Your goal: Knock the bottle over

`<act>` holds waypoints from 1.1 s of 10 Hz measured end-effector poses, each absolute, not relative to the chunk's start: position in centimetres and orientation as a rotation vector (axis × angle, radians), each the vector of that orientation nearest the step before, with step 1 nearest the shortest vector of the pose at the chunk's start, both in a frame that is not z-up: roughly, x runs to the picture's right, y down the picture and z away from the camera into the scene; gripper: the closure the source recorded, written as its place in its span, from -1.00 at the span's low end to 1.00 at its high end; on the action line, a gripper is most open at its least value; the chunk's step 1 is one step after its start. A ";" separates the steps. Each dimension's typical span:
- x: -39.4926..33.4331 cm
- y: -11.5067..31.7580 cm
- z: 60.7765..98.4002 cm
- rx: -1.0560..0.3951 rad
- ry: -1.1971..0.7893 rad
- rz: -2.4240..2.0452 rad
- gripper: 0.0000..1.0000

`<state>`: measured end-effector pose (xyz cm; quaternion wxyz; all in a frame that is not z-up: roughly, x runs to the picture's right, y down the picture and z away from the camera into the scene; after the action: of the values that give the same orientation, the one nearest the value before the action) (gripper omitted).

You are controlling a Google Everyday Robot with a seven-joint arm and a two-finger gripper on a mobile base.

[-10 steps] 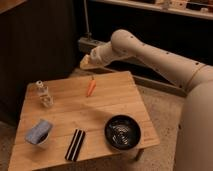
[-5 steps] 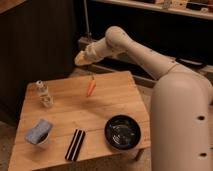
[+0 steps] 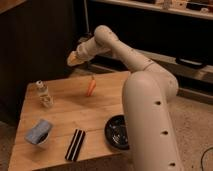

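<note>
The bottle, small and clear with a white cap and a pale label, stands upright near the far left corner of the wooden table. My gripper hangs in the air beyond the table's far edge, to the right of the bottle and well above it, touching nothing. It is shut and holds nothing. The white arm reaches to it from the right, and its thick lower part fills the right foreground.
An orange carrot lies near the table's far edge. A white cup with blue cloth sits at the front left. A black ribbed bar lies at the front, a black bowl beside it, partly behind the arm. Dark cabinets stand behind.
The arm has swung left, carrying the gripper closer to the bottle's side of the table. The arm's lower part has come nearer and fills more of the right foreground. The objects have not moved.
</note>
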<state>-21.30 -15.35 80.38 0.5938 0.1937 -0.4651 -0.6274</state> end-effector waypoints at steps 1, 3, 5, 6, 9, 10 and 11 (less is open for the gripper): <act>-22.1 -15.0 80.6 0.447 -1.094 -1.466 1.00; -24.4 -13.9 80.9 0.452 -1.126 -1.491 1.00; -26.2 -12.9 80.1 0.519 -1.135 -1.520 1.00; -26.4 -12.6 80.2 0.556 -1.134 -1.521 1.00; -26.8 -12.3 79.7 0.691 -1.120 -1.478 1.00; -27.3 -12.3 79.5 0.719 -1.122 -1.467 1.00; -28.2 -12.2 79.3 0.741 -1.132 -1.462 1.00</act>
<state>-28.21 -12.19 79.30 0.5437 0.3122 -0.4771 -0.6159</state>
